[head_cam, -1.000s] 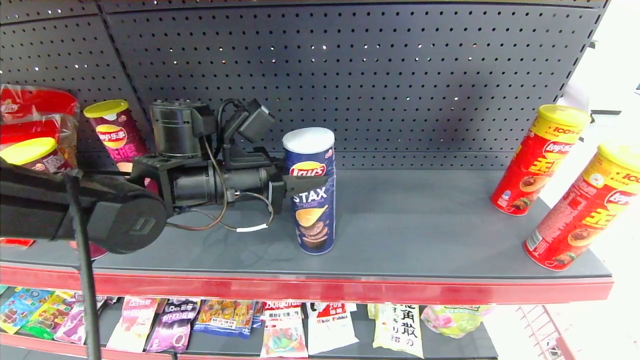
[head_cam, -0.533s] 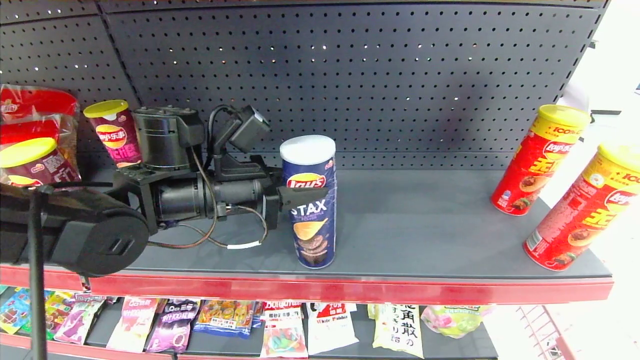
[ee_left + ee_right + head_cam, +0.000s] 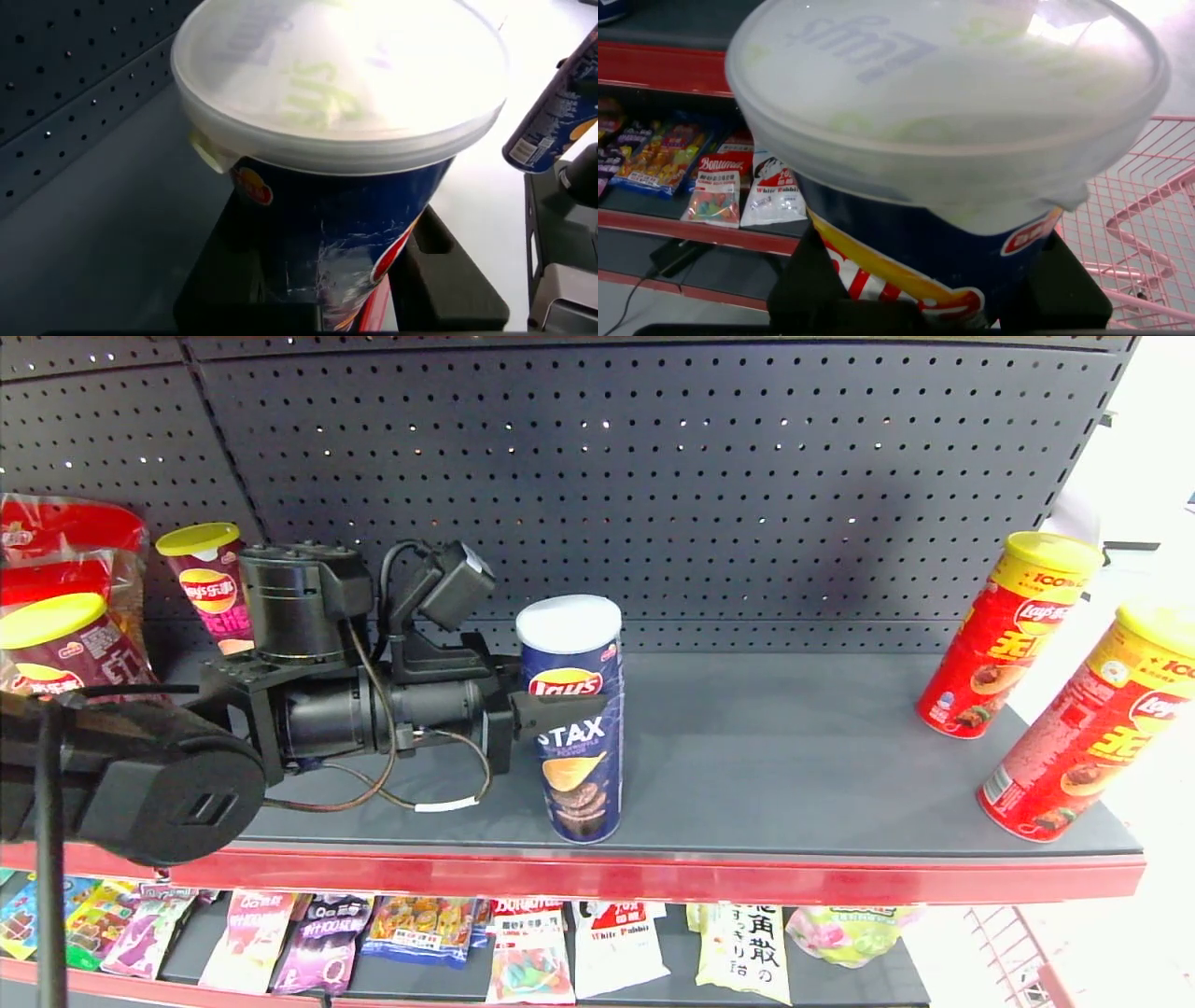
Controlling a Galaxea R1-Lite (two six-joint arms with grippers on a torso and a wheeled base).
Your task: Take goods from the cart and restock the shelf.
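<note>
A dark blue chips can (image 3: 576,719) with a white lid stands upright at the front edge of the grey shelf (image 3: 766,756). My left gripper (image 3: 566,706) comes in from the left and is shut on its middle. The left wrist view looks down on the same can (image 3: 336,215) between that gripper's (image 3: 336,285) black fingers. A second blue can (image 3: 943,140) with a clear lid sits in my right gripper (image 3: 934,294), which is shut on it and held off the shelf, in front of the lower shelf.
Two red cans with yellow lids (image 3: 1013,635) (image 3: 1088,723) stand at the shelf's right end. Purple cans (image 3: 217,583) (image 3: 65,639) stand at the left behind my arm. Snack bags (image 3: 523,943) fill the lower shelf. A pink wire cart (image 3: 1148,215) is beside my right gripper.
My left arm has drawn back toward the shelf's front, bringing the blue can closer to the red front edge. The grip on it has stayed shut.
</note>
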